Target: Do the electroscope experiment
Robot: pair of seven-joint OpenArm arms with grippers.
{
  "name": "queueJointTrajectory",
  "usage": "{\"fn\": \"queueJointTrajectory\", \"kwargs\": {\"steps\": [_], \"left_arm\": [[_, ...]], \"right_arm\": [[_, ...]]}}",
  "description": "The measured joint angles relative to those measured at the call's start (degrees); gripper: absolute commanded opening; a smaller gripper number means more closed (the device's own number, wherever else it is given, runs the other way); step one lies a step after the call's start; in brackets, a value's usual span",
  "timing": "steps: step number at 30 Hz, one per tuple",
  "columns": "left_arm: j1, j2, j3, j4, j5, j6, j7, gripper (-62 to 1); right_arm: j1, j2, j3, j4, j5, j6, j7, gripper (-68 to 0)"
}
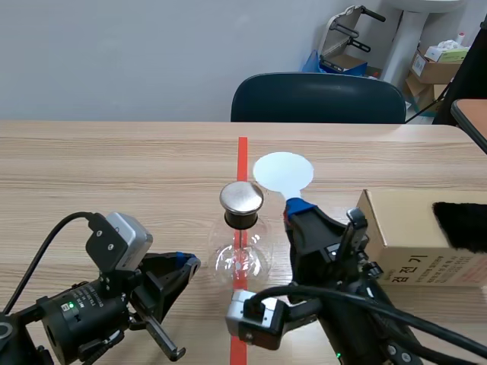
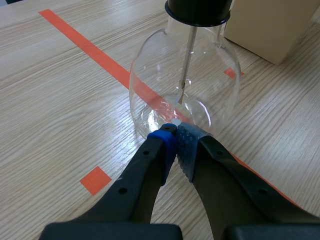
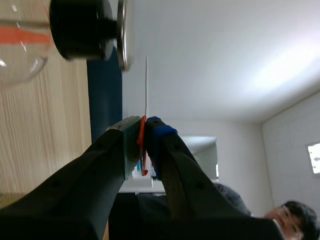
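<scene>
Holding gripper: the right gripper (image 1: 298,207) (image 3: 145,135) has its fingers pressed on the lower part of a thin white disc (image 1: 283,172) (image 3: 146,85). The disc shows an orange-red strip where the pads meet it.
Disc position: it is raised above the worktop (image 1: 114,167), close to the metal cap (image 1: 242,196) of the electroscope (image 1: 240,255) (image 2: 185,85). The right wrist view shows a narrow gap between them.
Left gripper (image 1: 186,262) (image 2: 176,131): low over the worktop, fingers closed together with nothing between them, tips just beside the foot of the glass flask. I cannot tell if they touch it.
Electroscope: it stands upright on the red tape line, between the two arms, with a black stopper under the cap.
Further right: a cardboard box (image 1: 411,239) (image 2: 265,25) with a piece of black fur (image 1: 460,224) on it.
Behind the worktop: a dark chair (image 1: 318,97).
</scene>
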Motion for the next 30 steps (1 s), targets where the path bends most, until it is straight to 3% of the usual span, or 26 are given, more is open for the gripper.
{"fn": "queueJointTrajectory", "kwargs": {"steps": [11, 20, 24, 30], "left_arm": [[0.0, 0.0, 0.0, 0.0, 0.0, 0.0, 0.0, -57.5], [0.0, 0.0, 0.0, 0.0, 0.0, 0.0, 0.0, -57.5], [0.0, 0.0, 0.0, 0.0, 0.0, 0.0, 0.0, -57.5], [0.0, 0.0, 0.0, 0.0, 0.0, 0.0, 0.0, -57.5]], "right_arm": [[0.0, 0.0, 0.0, 0.0, 0.0, 0.0, -17.2, -66.5], [0.0, 0.0, 0.0, 0.0, 0.0, 0.0, -25.0, -66.5], [0.0, 0.0, 0.0, 0.0, 0.0, 0.0, -23.7, -66.5], [0.0, 0.0, 0.0, 0.0, 0.0, 0.0, -13.3, -66.5]]}}
